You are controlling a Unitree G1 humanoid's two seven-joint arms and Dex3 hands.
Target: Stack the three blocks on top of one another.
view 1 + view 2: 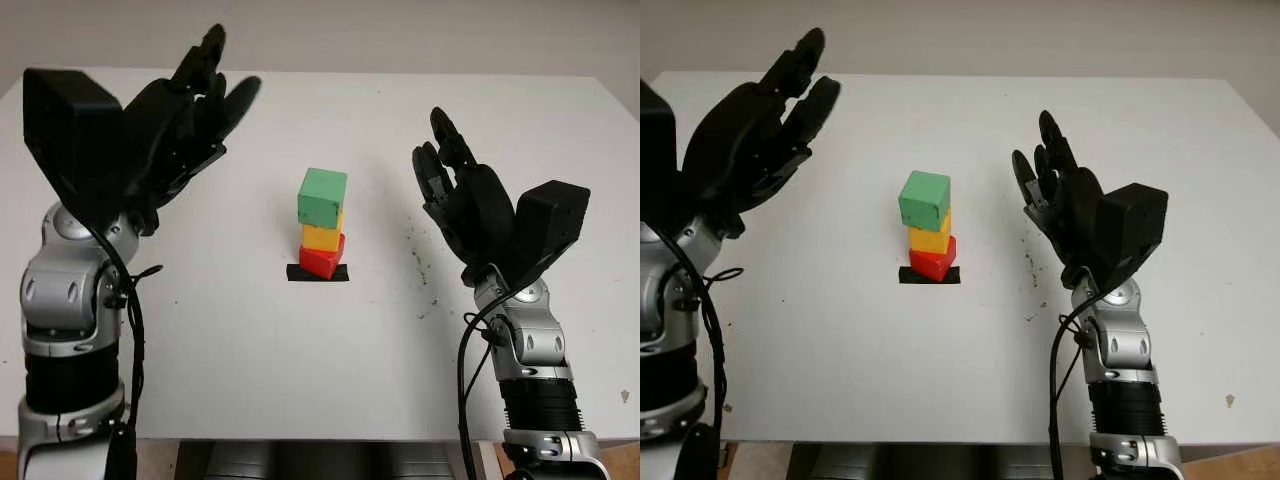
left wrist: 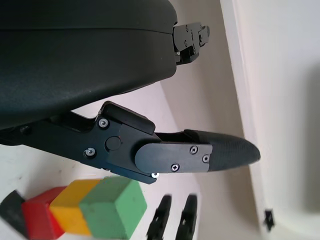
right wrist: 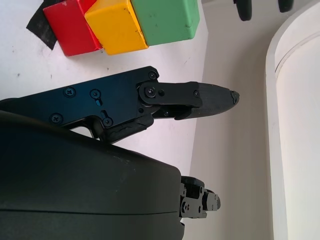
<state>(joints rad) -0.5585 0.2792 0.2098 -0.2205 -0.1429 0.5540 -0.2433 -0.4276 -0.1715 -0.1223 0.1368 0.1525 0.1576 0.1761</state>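
Arms come first in your view: both rise from the near edge of the flat white bench (image 1: 300, 380), the left at your lower left, the right at your lower right. Your right hand (image 1: 462, 195), black and three-fingered, is raised over the bench to the right of the stack, holding nothing, its fingers straight and uncurled and its palm turned toward the blocks. Your left hand (image 1: 185, 105), the same black build, is lifted higher and a little farther back on the left side, likewise empty with its fingers extended.

Between the two hands, near the middle of the bench, the tower stands. The small red wooden block (image 1: 321, 260) sits at the bottom on a strip of black tape (image 1: 318, 273); the yellow wooden block (image 1: 322, 236) rests on it, and the larger green wooden block (image 1: 322, 196) tops the pile. All three touch, so you can judge the stacking done as things lie.

What matters for any further move is this: the tower's long axis runs straight up, and it lies level with your right hand and inward from its palm, while the left hand is well apart from it. The right hand is the nearer, so it poses the greater risk; any inward sweep would likely knock the green block first. The blocks look a little twisted relative to one another, so expect the pile to tolerate little nudging. Drawing both hands outward, away from the stack, seems the safe choice.
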